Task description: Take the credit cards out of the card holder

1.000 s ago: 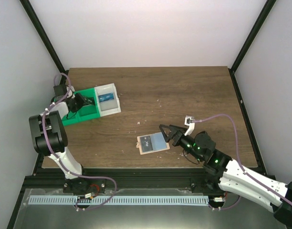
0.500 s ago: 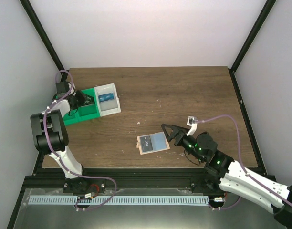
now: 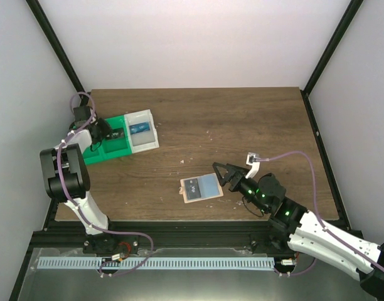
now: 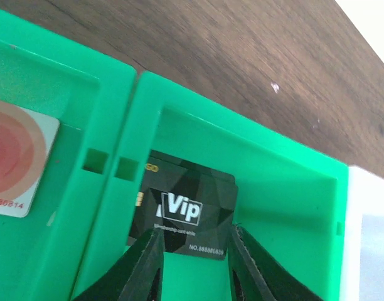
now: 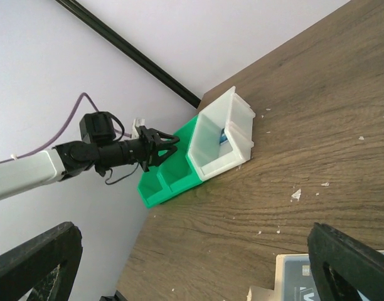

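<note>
**Desk:** What's closest to you, and why is the right arm parked there?

**Me:** Nearest the bases is the flat tan card holder (image 3: 205, 196) with the blue panel, lying flat on the brown wooden table (image 3: 242, 119). A small dark credit card (image 3: 192, 185) with white print shows on its left half, so I judge the sleeve isn't emptied yet. My right gripper (image 3: 219, 168) sits just beside the holder's right edge, jaws spread wide with nothing between them. I read that as waiting in reach of the sleeve, ready to steady it or draw the next card.

**Desk:** And the left arm, further out?

**Me:** It's at the far left, reaching into the green plastic divided bin (image 4: 286, 207). On the wrist camera a black card (image 4: 186, 210) printed "Vip" lies on the floor of one compartment. My left gripper (image 4: 196, 241) hangs over that card's near edge, one finger on either side, parted and not pinching it. To me that looks like a card delivered where it belongs. The neighbouring compartment holds a white card (image 4: 13, 160) with a red circle. Right beside the green bin stands the white plastic bin (image 3: 144, 144), with a bluish card (image 3: 139, 128) inside. One kind of card per compartment seems to be the reason for the spread.
</note>
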